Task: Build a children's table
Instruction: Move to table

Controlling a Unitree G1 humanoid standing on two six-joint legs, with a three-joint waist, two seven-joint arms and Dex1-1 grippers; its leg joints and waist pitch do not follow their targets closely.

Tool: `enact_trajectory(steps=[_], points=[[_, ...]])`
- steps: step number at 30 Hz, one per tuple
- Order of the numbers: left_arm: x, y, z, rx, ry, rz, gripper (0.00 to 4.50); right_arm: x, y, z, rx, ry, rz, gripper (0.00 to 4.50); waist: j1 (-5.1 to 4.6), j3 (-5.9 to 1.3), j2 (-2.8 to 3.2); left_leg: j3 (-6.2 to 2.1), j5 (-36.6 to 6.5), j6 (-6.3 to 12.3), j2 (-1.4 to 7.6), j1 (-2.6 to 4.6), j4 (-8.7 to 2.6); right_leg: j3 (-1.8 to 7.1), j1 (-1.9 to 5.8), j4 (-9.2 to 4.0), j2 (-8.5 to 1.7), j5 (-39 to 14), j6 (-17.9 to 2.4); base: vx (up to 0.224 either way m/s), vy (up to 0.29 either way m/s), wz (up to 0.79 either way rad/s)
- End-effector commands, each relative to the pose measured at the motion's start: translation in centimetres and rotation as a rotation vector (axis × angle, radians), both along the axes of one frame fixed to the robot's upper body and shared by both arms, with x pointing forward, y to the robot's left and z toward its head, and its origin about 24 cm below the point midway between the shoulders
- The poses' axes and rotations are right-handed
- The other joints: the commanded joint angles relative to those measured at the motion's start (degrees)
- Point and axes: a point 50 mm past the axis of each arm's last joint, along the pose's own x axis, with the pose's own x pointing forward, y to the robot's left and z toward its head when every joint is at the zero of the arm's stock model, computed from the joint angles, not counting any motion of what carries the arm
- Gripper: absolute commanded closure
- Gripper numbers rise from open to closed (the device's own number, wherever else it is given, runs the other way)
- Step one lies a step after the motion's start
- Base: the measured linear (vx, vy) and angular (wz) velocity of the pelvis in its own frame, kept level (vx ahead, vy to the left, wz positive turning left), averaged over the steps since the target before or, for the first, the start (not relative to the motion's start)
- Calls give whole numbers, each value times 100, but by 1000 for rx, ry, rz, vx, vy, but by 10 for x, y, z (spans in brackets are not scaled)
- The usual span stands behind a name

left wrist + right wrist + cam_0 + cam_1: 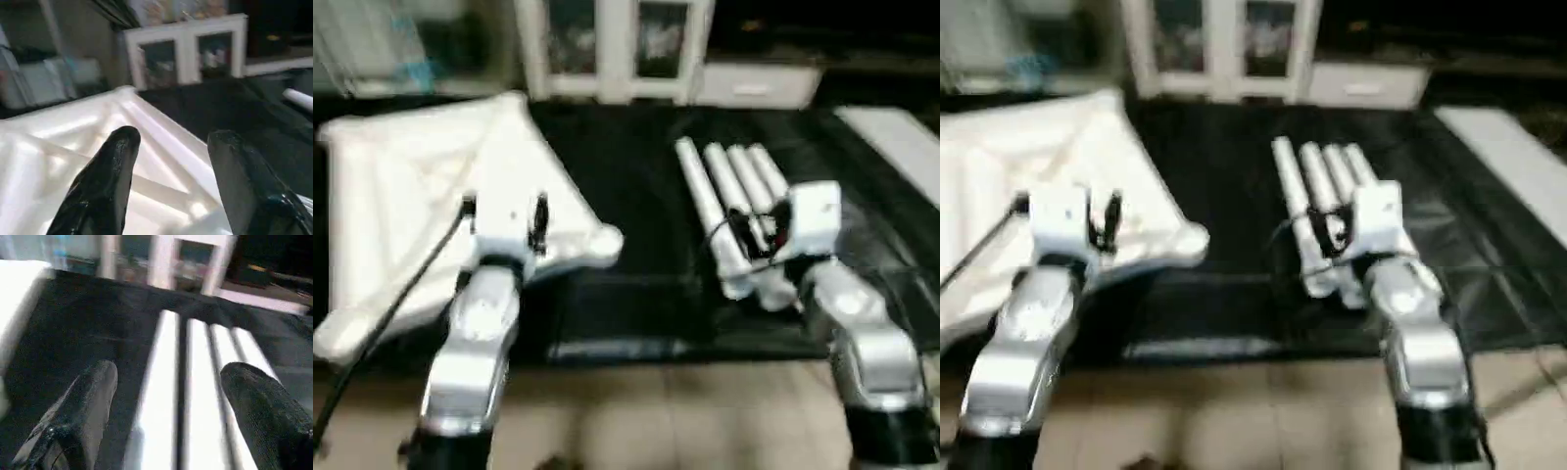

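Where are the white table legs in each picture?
Left eye view: the legs lie right of centre, under the right pincer.
Right eye view: near the centre.
Left wrist view: one leg end at the right edge.
Right wrist view: between the open fingers.
Shared landmark: the tabletop.

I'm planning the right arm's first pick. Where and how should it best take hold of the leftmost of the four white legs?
Probably mid-shaft, coming from above. The leftmost leg lies flat on the black worktable, its left flank bare while its right flank sits close against the neighbouring legs. The right gripper, open, hangs over the row, so one finger would go on the free side, the other wedged into the narrow gap.
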Motion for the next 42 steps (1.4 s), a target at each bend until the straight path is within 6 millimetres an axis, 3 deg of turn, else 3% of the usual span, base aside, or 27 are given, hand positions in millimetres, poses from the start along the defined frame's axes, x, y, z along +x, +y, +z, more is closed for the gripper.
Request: enact_trajectory(steps=[1, 3, 4, 5, 6, 8, 10, 14, 16, 17, 18, 19, 20, 21, 22, 24, 25, 27, 28, 30, 33, 34, 35, 37, 39, 40, 42], points=[[5, -9, 4, 10, -31, -30, 186, -5, -5, 5, 50, -15, -34, 81, -81, -369, 167, -1141, 1265, 2668, 954, 460, -831, 817, -549, 343, -346, -1168, -243, -38, -210, 73], [5, -11, 5, -14, -32, -35, 186, -5, -6, 4, 74, -11, -42, 81, -102, -379, 73, -722, 1041, 2357, 669, 431, -909, 867, -414, 43, -213, -843, -595, -95, -279, 50], [6, -10, 1, -94, -33, -55, 186, -9, 0, -10, 101, 35, -61, 81, -95, -312, -320, -384, 295, 2190, 412, 192, -869, 1020, -120, -404, -361, -161, -1195, -97, -309, 36], [6, -9, -1, -139, -24, -60, 186, -11, 4, -15, 89, 57, -57, 81, 144, -263, -474, 228, -414, 1480, -380, -64, 53, 1213, 53, -1244, -726, -259, -2171, -56, -294, 13], [6, -11, -3, -151, -16, -71, 186, -13, 7, -16, 92, 60, -43, 81, 267, -349, -582, 379, -693, 1177, -432, -241, 545, 1348, 385, -1280, -850, -503, -2219, -71, -241, 12], [6, -19, -12, -83, 23, -134, 186, -15, 14, -9, 78, 35, 7, 81, 330, -194, -356, 240, -520, 271, -193, -97, 318, 1534, 307, -1420, -1170, -1661, -1159, -95, -227, 4], [7, -23, -22, -53, 50, -170, 186, -17, 16, -5, 29, 15, 31, 81, 223, -292, -283, 67, -175, 205, 170, 126, -640, 1297, 490, -1312, -917, -1723, 468, -128, -155, -14], [5, -20, -27, -44, 57, -140, 186, -20, 10, 3, 49, -7, -9, 81, 43, -162, -214, 269, -1595, 7, 177, 587, -960, 895, 345, -1684, -655, -3428, 841, -103, -106, 4], [3, -17, -26, -36, 48, -127, 186, -22, 8, 5, 61, -16, -17, 81, -257, 7, -23, 222, -3444, -79, 419, 1180, -941, -123, 254, -2130, -330, -4070, 1146, -97, -52, -3], [2, -16, -25, -36, 45, -124, 186, -22, 8, 5, 63, -16, -17, 81, -30, -26, 87, 43, -4407, -40, 951, 473, -1679, 185, 962, -463, -399, -2535, 764, 90, 26, -18], [1, -12, -24, -36, 40, -107, 186, -22, 10, 1, 72, -1, -3, 81, 174, -52, 145, 425, -4871, -393, 581, 257, -1832, 226, 1036, -91, -174, -1284, 375, 140, 46, -15], [1, -11, -24, -38, 40, -103, 186, -21, 10, 0, 74, 2, -2, 81, 218, -119, -12, 378, -4299, -151, 722, 502, -1656, 788, 1048, -86, -412, -2180, 488, 163, -33, -24], [0, -7, -25, -42, 42, -83, 186, -21, 13, -3, 76, 14, 4, 81, 140, -54, -404, 505, -2699, -147, 119, 650, -639, 1368, 818, -1508, -1097, -4929, 513, 67, -144, -19], [0, -6, -25, -50, 42, -68, 186, -20, 14, -4, 78, 18, 12, 81, 140, -54, -404, 505, -2699, -147, 119, 650, -639, 1368, 818, -1508, -1097, -4929, 513, 135, -165, -26], [-1, -3, -27, -76, 48, -54, 186, -20, 18, -6, 84, 24, 35, 81, 343, 7, -330, 245, -290, 159, -33, 99, 338, 1609, 1037, -1843, -1471, -6205, 262, 112, -85, -17], [-1, -2, -28, -71, 47, -43, 186, -20, 21, -7, 62, 28, 58, 81, 471, -147, -403, 197, -17, 236, -67, -194, 23, 1473, 1406, -1573, -1062, -3685, -116, 119, -24, 7], [-1, -2, -27, -61, 43, -36, 186, -20, 22, -7, 65, 29, 72, 81, 466, -231, -353, 272, 452, 483, -94, -72, -367, 1216, 1464, -1529, -685, -2101, -287, 117, -22, 18], [-2, -1, -25, -57, 35, -28, 186, -20, 24, -5, 73, 24, 89, 81, 441, -327, -83, 221, 1008, 582, 92, 295, -818, 868, 1320, -1452, -415, -1052, -71, 203, 14, 17], [-4, 0, -24, -60, 32, -28, 186, -20, 25, -4, 77, 28, 102, 81, -6, -556, 106, -910, 1424, 2275, 1000, 1580, -991, 628, 99, -163, -165, -1136, 665, 228, 15, 4], [-6, 1, -24, -53, 35, -30, 186, -20, 27, -6, 78, 34, 116, 81, 15, -496, -81, -1214, 2732, 3462, 598, 1243, -1055, 671, -65, 177, -179, -919, 1108, 185, -55, -19], [-9, 2, -24, -38, 33, -21, 186, -22, 32, -6, 67, 34, 157, 81, -165, -435, -222, -1213, 2698, 2954, -275, 1013, -986, 1099, -192, -382, -228, 184, 927, 136, -90, 25], [-10, 3, -23, -36, 32, -20, 186, -23, 33, -5, 73, 33, 172, 81, 86, -278, -687, -427, 224, 1542, -1044, -54, -417, 1563, 975, -1445, -959, 671, 1168, 120, -89, 61], [-10, 4, -23, -28, 34, -18, 186, -24, 35, -5, 77, 33, 180, 81, 110, -310, -708, -202, -512, 1379, -866, -140, 120, 1737, 1149, -1610, -1425, 611, 1050, 143, -32, 63], [-11, 7, -19, -13, 27, -8, 186, -23, 37, -6, 108, 50, 183, 81, 61, -230, -646, -77, 121, 59, -403, -16, -75, 1521, 1230, -1522, -1137, -216, -274, 169, -33, 21], [-11, 8, -18, -12, 24, 0, 186, -22, 37, -7, 105, 55, 198, 81, 82, -185, -366, -29, 465, 229, 1, 150, -634, 1169, 1195, -1679, -1042, -1355, -1030, 155, 13, 2], [-11, 9, -17, -12, 22, 4, 186, -22, 37, -8, 104, 54, 201, 81, 39, -243, -2, -180, 40, 302, 228, 564, -1188, 752, 1025, -1411, -453, -1299, -526, 158, 51, 3], [-11, 10, -17, -16, 22, 6, 186, -22, 37, -9, 103, 53, 199, 81, -201, -432, -61, -825, -52, 1509, 608, 1397, -1094, 673, 119, -350, -167, -1014, 368, 189, 46, 6]])
